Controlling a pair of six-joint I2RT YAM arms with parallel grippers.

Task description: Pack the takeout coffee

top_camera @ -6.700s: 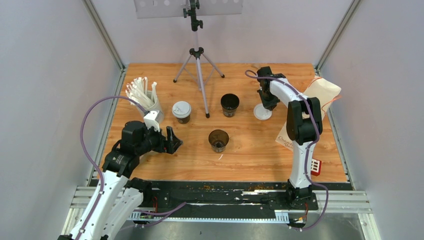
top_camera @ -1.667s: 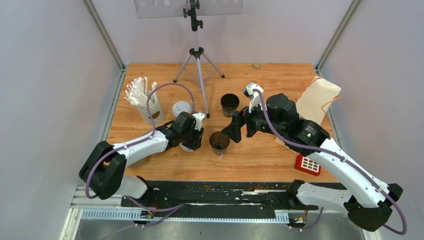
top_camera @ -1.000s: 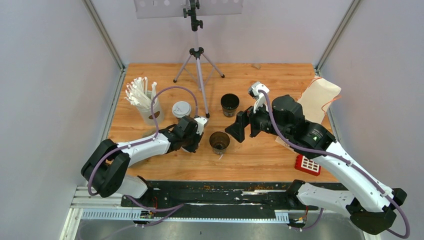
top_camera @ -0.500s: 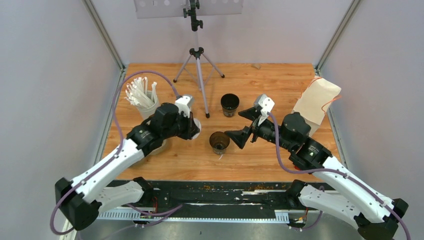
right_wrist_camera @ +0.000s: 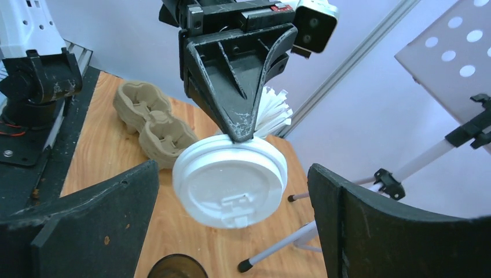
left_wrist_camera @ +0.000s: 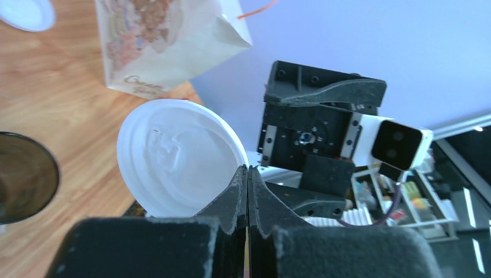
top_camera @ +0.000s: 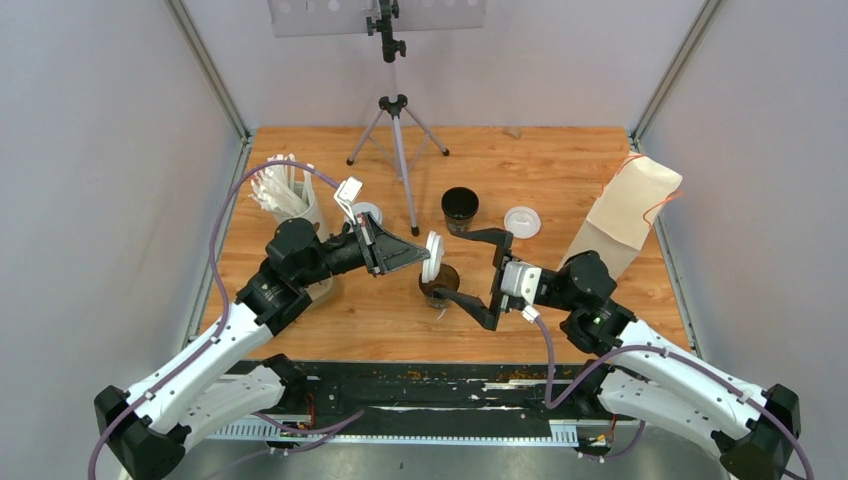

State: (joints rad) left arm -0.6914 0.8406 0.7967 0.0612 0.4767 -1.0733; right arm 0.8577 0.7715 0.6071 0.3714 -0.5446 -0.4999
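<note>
My left gripper (top_camera: 425,256) (left_wrist_camera: 248,169) is shut on the rim of a round white lid (top_camera: 432,258) (left_wrist_camera: 179,156) (right_wrist_camera: 231,179), held on edge high above the table, well clear of an open black cup (top_camera: 438,285) (right_wrist_camera: 176,267) (left_wrist_camera: 23,176). My right gripper (top_camera: 450,264) (right_wrist_camera: 231,191) faces it, wide open. Its two fingers (right_wrist_camera: 92,220) stand either side of the lid without touching it. A second open black cup (top_camera: 460,208) stands further back. A lidded cup (top_camera: 365,213) sits partly hidden behind my left wrist. Another white lid (top_camera: 522,222) (left_wrist_camera: 26,11) lies flat on the table.
A white cup of straws (top_camera: 290,200) (right_wrist_camera: 272,110) stands at the back left. The brown pulp carrier tray (right_wrist_camera: 151,119) lies near it. A paper bag (top_camera: 625,215) (left_wrist_camera: 162,40) stands at the right edge. A tripod (top_camera: 398,130) stands at the back centre.
My left gripper has risen and swung right with the white lid, to high above the table. My right arm has drawn back towards the near side and turned its jaws to the lid, opening wider.
</note>
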